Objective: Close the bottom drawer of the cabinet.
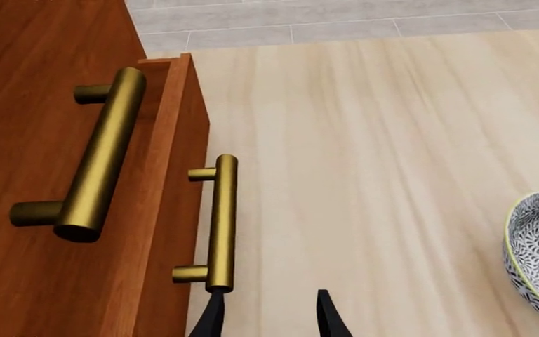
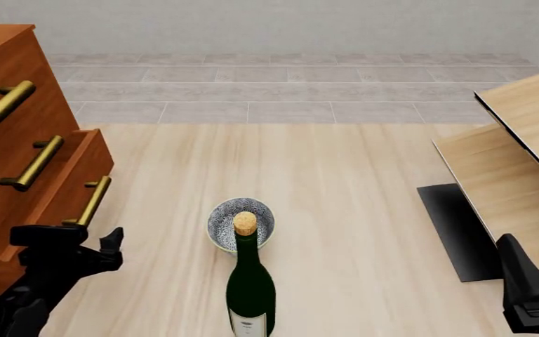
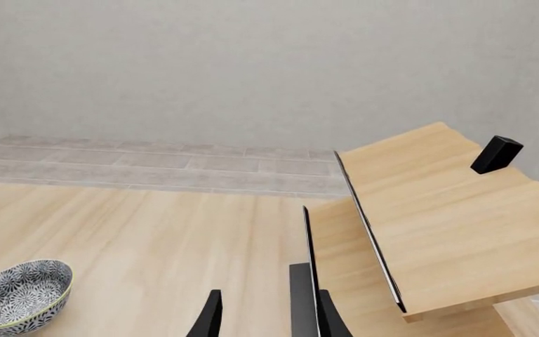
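Note:
The reddish-brown cabinet [image 2: 8,91] stands at the far left of the front view. Its bottom drawer [image 2: 68,193] is pulled out past the two above, and its brass bar handle [image 2: 92,200] faces the table. My left gripper [image 2: 81,246] hovers open just in front of that drawer. In the left wrist view, the left gripper [image 1: 271,317] has one fingertip [image 1: 215,316] right below the end of the handle [image 1: 221,225] with nothing between the fingers. My right gripper [image 3: 269,319] is open and empty at the near right, far from the cabinet.
A patterned bowl [image 2: 241,223] sits mid-table with a corked wine bottle [image 2: 250,288] just in front of it. Pale wood panels [image 2: 522,161] and a black slab [image 2: 452,225] stand at the right. A small black block [image 3: 496,154] rests on the upper panel.

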`<action>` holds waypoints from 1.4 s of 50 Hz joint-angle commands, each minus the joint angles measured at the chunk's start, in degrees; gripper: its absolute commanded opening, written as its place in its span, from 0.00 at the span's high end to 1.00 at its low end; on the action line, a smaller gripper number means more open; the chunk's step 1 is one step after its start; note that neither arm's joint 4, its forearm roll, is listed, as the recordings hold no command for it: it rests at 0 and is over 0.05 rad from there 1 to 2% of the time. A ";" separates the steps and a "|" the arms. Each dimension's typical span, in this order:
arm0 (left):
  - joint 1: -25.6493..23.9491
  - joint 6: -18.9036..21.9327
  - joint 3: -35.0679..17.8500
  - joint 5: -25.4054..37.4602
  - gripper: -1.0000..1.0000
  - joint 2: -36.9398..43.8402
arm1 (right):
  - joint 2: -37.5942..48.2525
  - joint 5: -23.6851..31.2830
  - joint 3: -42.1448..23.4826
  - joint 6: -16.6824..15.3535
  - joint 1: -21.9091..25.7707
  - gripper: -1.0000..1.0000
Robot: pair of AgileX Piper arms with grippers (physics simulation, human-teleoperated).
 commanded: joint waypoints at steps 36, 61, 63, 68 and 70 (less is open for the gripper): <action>11.20 6.73 -1.16 -6.01 0.00 8.15 | 0.00 0.07 -0.11 0.01 0.50 0.00; 17.83 8.10 -2.74 -6.10 0.00 10.41 | -0.01 -0.17 0.06 -0.30 0.53 0.00; 18.01 8.13 -2.79 -6.10 0.00 10.47 | -0.01 -0.15 0.04 -0.31 0.54 0.00; 18.64 8.17 -2.58 -5.98 0.00 10.10 | -0.01 -0.10 -0.04 -0.37 0.56 0.00; 18.68 8.16 -2.57 -6.02 0.00 10.12 | -0.01 -0.14 -0.03 -0.41 0.55 0.00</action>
